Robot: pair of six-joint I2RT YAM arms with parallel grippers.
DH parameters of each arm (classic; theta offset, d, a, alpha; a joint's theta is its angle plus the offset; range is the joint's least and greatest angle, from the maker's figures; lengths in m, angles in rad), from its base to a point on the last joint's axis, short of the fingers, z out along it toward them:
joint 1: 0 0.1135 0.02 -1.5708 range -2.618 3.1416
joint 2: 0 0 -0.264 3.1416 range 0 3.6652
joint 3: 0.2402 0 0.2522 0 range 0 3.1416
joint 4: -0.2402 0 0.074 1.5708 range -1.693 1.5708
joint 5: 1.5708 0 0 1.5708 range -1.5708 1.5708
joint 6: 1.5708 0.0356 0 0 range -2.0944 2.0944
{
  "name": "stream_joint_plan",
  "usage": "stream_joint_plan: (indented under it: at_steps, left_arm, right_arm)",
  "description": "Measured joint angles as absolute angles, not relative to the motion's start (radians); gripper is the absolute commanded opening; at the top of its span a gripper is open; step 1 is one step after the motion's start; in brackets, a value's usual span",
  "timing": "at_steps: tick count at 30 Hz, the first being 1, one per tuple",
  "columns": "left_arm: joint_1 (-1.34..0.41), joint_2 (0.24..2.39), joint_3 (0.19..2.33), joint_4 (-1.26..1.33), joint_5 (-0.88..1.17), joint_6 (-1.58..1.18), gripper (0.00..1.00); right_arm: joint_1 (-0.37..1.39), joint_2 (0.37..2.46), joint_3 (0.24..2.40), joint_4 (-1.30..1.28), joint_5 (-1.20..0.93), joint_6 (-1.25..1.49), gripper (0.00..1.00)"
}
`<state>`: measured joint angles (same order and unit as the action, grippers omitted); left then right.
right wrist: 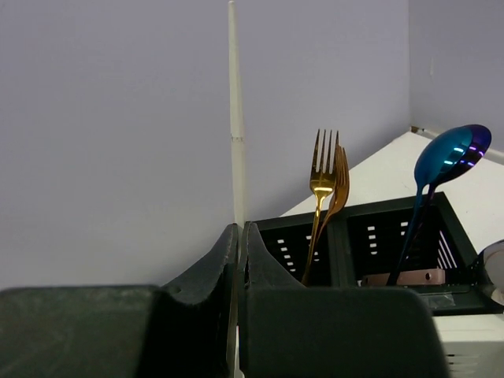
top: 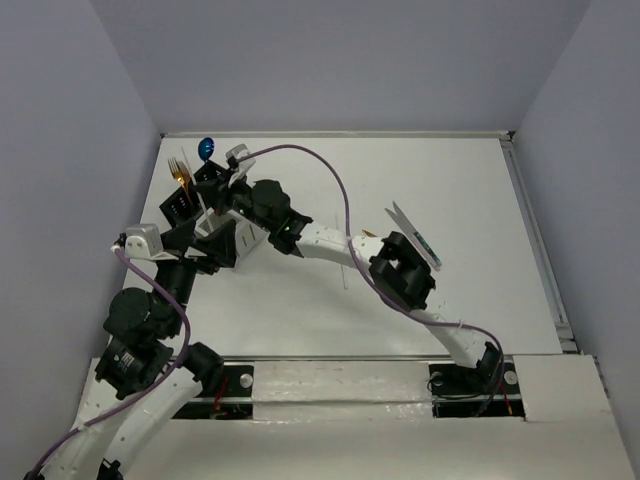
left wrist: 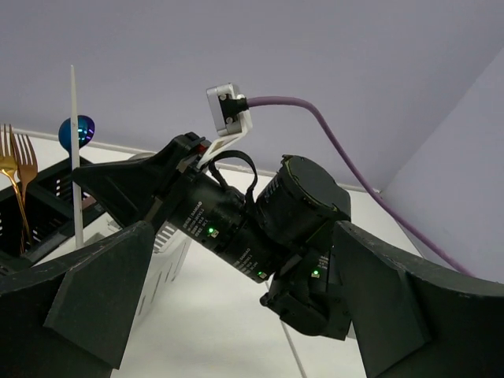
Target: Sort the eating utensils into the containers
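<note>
At the far left corner of the table [top: 450, 200], a black caddy [right wrist: 378, 228] is standing with its compartments facing up. Two gold forks [right wrist: 324, 177] are standing tines-up in one compartment. A blue spoon [right wrist: 453, 153] is leaning bowl-up in the compartment next to it. A white caddy [left wrist: 169, 250] is sitting just beside the black one, on the side nearer the arms.

The right gripper [right wrist: 239, 236] is hovering at the caddies. Its fingers are pressing together on a white chopstick [right wrist: 234, 118] and holding it upright by its lower part. The chopstick's top is rising well above the fork tines. Its lower end is hiding behind the fingers, so I cannot tell whether it is standing inside a compartment.

The left gripper [left wrist: 252, 315] is hanging close to the right gripper, on its near side, and pointing toward the caddies. Its fingers are standing wide apart and gripping nothing.
</note>
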<state>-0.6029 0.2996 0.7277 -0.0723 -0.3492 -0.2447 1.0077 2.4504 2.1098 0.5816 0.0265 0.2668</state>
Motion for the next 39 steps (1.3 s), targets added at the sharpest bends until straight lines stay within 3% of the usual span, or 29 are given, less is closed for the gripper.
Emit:
stream_joint_plan:
  at_steps: [8,10,11,14,15,22,29,39]
  left_arm:
    - [-0.603,0.300,0.728,-0.072,-0.349,-0.245,0.99]
    - [-0.603,0.300,0.728,-0.072,-0.350,-0.245,0.99]
    - [-0.603,0.300,0.728,-0.072,-0.350,-0.245,0.99]
    - [-0.603,0.300,0.728,-0.072,-0.353,-0.244,0.99]
    - [-0.603,0.300,0.728,-0.072,-0.353,-0.244,0.99]
    - [-0.603,0.300,0.728,-0.072,-0.356,-0.244,0.99]
    - [-0.603,0.295,0.728,-0.072,-0.356,-0.244,0.99]
    - [-0.603,0.266,0.726,-0.072,-0.348,-0.244,0.99]
  right_arm:
    - [0.998,2.439,1.999,0.593,0.003,0.257,0.03]
    - [0.997,2.439,1.988,0.590,-0.004,0.253,0.18]
    - [0.997,2.438,1.985,0.592,-0.007,0.252,0.39]
    - [0.997,2.434,1.982,0.585,-0.030,0.224,0.61]
    - [0.997,2.431,1.982,0.577,-0.040,0.213,0.64]
    - [0.997,2.356,1.964,0.509,-0.067,0.172,0.64]
    - [0.979,2.036,1.707,0.423,-0.063,0.192,0.60]
    - [0.856,1.792,1.502,-0.165,0.112,0.297,0.58]
